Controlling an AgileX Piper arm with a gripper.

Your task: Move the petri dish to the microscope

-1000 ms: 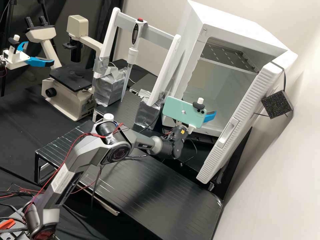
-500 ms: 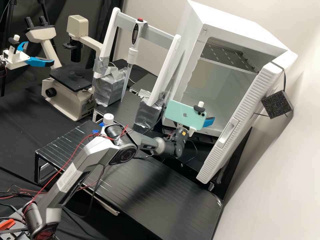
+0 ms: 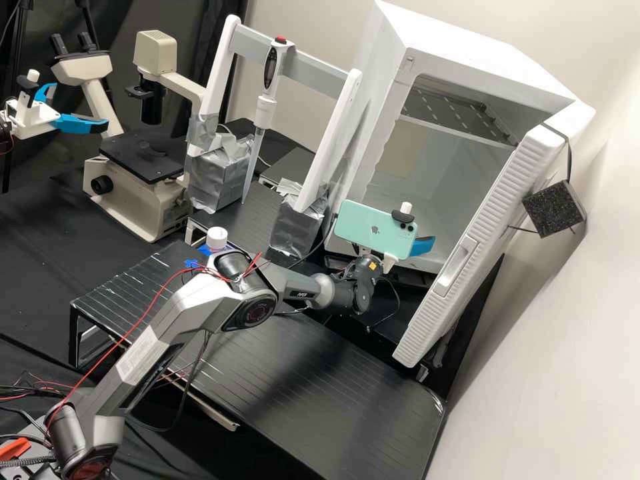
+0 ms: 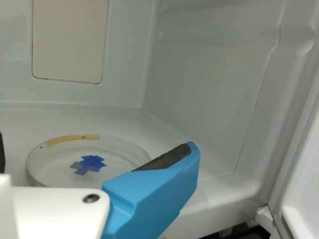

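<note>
Petri dish (image 4: 117, 158) inside white cabinet (image 3: 480, 57), end effector (image 3: 421, 246) open

High view: cabinet on the right, door (image 3: 487, 233) swung wide, perforated metal shelf (image 3: 457, 113) up in the interior. Arm (image 3: 247, 293) stretches over a low black platform (image 3: 320, 380); end effector at the cabinet's open front, partly behind a mint-green phone (image 3: 375, 229) mounted on it. Microscope (image 3: 141, 157) far left on the black counter (image 3: 40, 247), well apart from the end effector. Pipette (image 3: 265, 113) upright in a white frame (image 3: 333, 140), between microscope and cabinet. White-capped container (image 3: 217, 237) on the low platform, just behind the arm's elbow, blue tape (image 3: 191, 264) near it.

Wrist view: petri dish lies flat on the cabinet's white floor, clear and round. Strip of yellowish tape (image 4: 72, 139) along its rim, crossed blue pieces (image 4: 90, 163) near the middle; on or under the dish, can't tell. End effector's fingers (image 4: 154, 196) are spread, nothing gripped. One overlaps the dish's edge in the view; contact, can't tell.
</note>
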